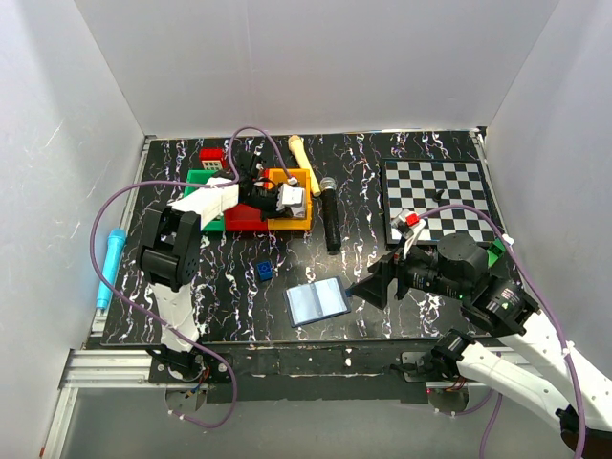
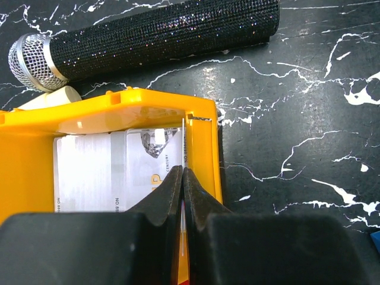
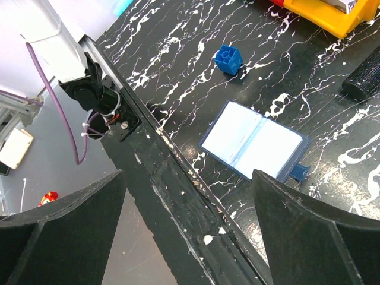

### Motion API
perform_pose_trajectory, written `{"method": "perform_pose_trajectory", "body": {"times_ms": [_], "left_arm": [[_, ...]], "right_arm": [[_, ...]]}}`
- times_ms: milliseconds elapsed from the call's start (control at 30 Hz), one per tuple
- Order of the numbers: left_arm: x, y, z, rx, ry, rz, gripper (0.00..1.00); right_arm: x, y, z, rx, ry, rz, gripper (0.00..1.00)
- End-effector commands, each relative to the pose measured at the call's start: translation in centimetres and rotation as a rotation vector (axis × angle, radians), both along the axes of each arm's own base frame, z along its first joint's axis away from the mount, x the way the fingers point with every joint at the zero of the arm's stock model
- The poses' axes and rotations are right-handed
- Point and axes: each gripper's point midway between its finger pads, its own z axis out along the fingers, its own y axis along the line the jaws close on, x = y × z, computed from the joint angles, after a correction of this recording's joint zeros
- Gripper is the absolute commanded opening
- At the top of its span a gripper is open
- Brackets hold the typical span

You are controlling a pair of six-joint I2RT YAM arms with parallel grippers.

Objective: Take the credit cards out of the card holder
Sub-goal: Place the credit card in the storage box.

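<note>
The left gripper (image 2: 183,173), stretched over the yellow bin (image 2: 205,148), pinched a credit card (image 2: 183,136) edge-on; the right gripper (image 3: 189,178) hovered spread near the card holder (image 3: 252,139).

I'm getting bright, even light from above in the top view, shadows falling soft on the marbled table (image 1: 229,296). In both wrist views the near fingers (image 2: 160,202) are blurring at the bottom; the microphone (image 2: 154,35) is glittering.

The left pincer (image 2: 183,178) pinches a credit card (image 2: 183,141) edge-on over the yellow bin (image 2: 148,104).
</note>
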Motion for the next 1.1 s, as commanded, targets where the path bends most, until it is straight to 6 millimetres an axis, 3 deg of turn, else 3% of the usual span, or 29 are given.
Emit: {"method": "perform_pose_trajectory", "body": {"times_ms": [0, 167, 1067], "left_arm": [[0.0, 0.2, -0.5, 0.010, 0.018, 0.003, 0.00], [0.5, 0.4, -1.5, 0.035, 0.034, 0.021, 0.00], [5.1, 1.1, -1.9, 0.121, -0.078, 0.109, 0.00]], "right_arm": [[0.3, 0.2, 1.8, 0.032, -0.060, 0.005, 0.94], [0.4, 0.1, 1.7, 0.020, -0.068, 0.005, 0.95], [1.0, 0.4, 0.8, -0.014, -0.064, 0.002, 0.96]]}}
